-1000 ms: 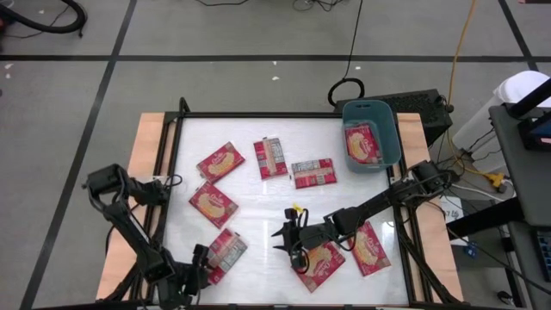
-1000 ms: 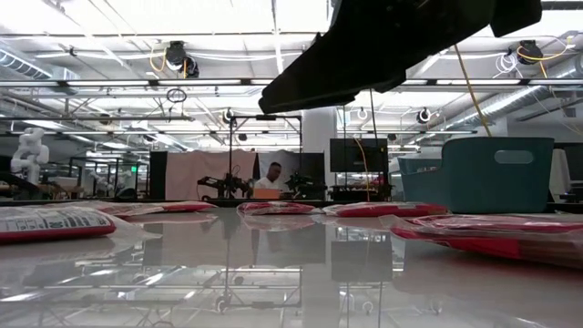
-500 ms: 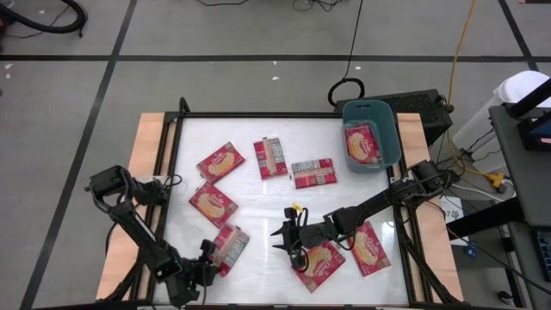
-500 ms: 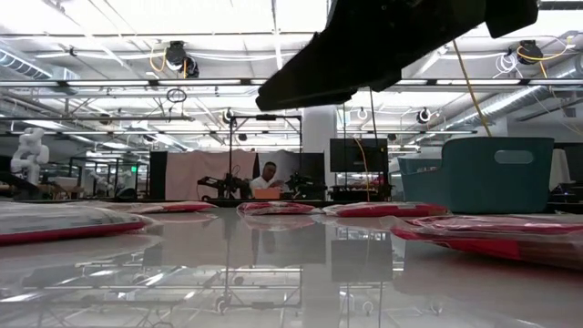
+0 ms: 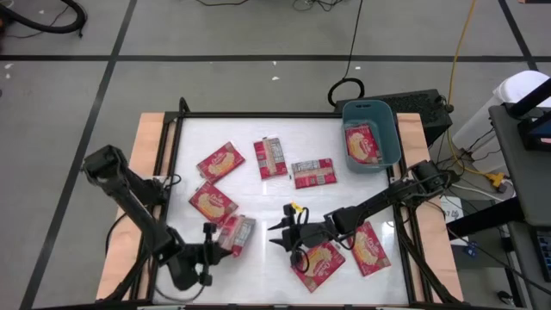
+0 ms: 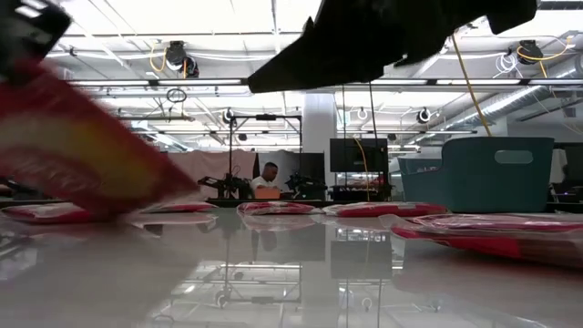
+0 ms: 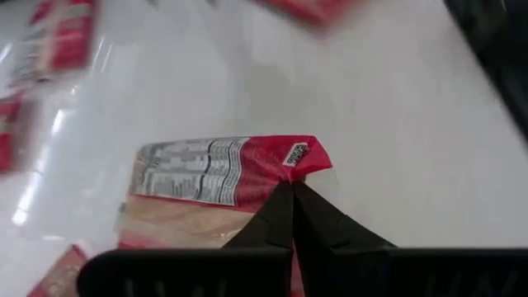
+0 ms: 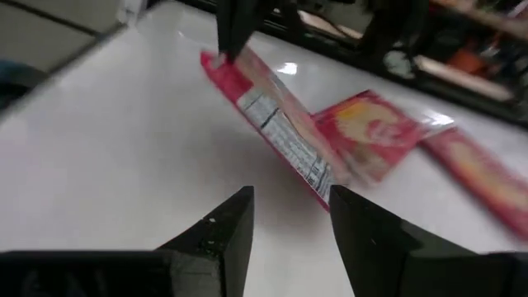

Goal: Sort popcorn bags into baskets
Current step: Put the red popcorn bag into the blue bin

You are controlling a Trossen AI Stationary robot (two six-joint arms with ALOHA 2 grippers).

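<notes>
Teal basket [image 5: 384, 121] at two o'clock holding one popcorn bag [image 5: 362, 143]; left end effector [image 5: 214, 242] clamped on blurred bag [image 5: 237, 235]; right end effector [image 5: 277, 238] parted, empty.

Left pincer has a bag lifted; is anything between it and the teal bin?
Nothing upright blocks it. Between the held bag in the left pincer and the teal bin lie flat packets, and the right arm reaches across lower down.
</notes>
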